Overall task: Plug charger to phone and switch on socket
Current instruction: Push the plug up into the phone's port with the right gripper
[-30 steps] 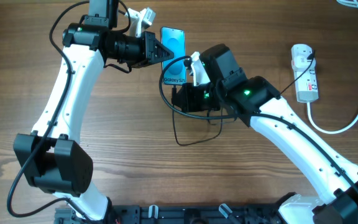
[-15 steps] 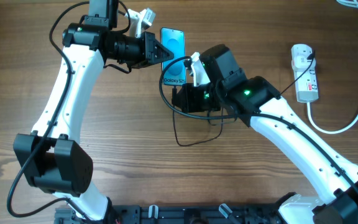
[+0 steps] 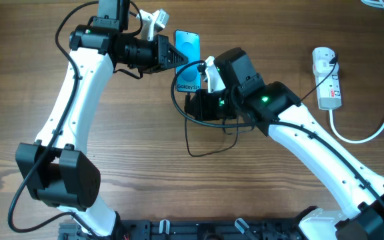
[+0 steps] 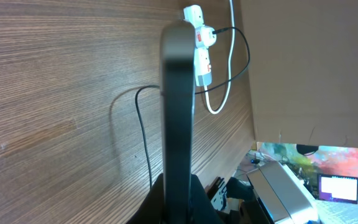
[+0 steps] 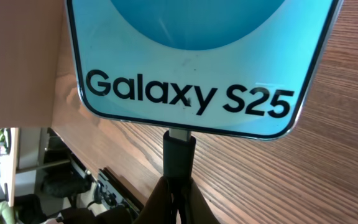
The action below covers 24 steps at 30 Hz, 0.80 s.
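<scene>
The left tool (image 3: pixel 172 57) is clenched on the phone (image 3: pixel 187 61), which sits between the two arms over the far middle of the desk (image 3: pixel 112 167). The right tool (image 5: pixel 178 196) is grasping the charger (image 5: pixel 179 152), whose tip is right at the phone's bottom edge. If that tip goes in crooked, I'd worry the push twists the phone in its grip or bends the connector. The socket (image 3: pixel 328 79) lies well apart to the right.
</scene>
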Each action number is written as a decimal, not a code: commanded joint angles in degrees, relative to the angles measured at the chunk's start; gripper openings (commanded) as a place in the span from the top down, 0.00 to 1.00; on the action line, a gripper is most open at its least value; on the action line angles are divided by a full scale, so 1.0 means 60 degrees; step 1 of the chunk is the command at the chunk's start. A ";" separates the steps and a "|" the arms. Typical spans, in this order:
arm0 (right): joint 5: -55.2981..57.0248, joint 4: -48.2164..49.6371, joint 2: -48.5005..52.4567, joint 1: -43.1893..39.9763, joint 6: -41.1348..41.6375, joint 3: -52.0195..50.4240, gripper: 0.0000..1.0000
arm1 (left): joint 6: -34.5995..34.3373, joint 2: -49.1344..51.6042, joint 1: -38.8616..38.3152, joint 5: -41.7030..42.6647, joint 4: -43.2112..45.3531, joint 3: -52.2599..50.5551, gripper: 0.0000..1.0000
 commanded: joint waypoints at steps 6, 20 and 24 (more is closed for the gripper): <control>0.0018 0.0157 -0.0135 -0.0204 0.0066 0.0186 0.96 | 0.0404 -0.0106 -0.0142 0.0270 -0.0124 0.0062 0.96; 0.0135 0.0204 -0.0135 -0.0310 -0.0251 0.0186 0.96 | 0.0441 -0.0106 -0.0142 0.0270 -0.0262 0.0062 0.96; 0.0131 0.0219 -0.0135 -0.0364 -0.0321 0.0186 0.96 | 0.0441 -0.0106 -0.0142 0.0270 -0.0262 0.0062 0.96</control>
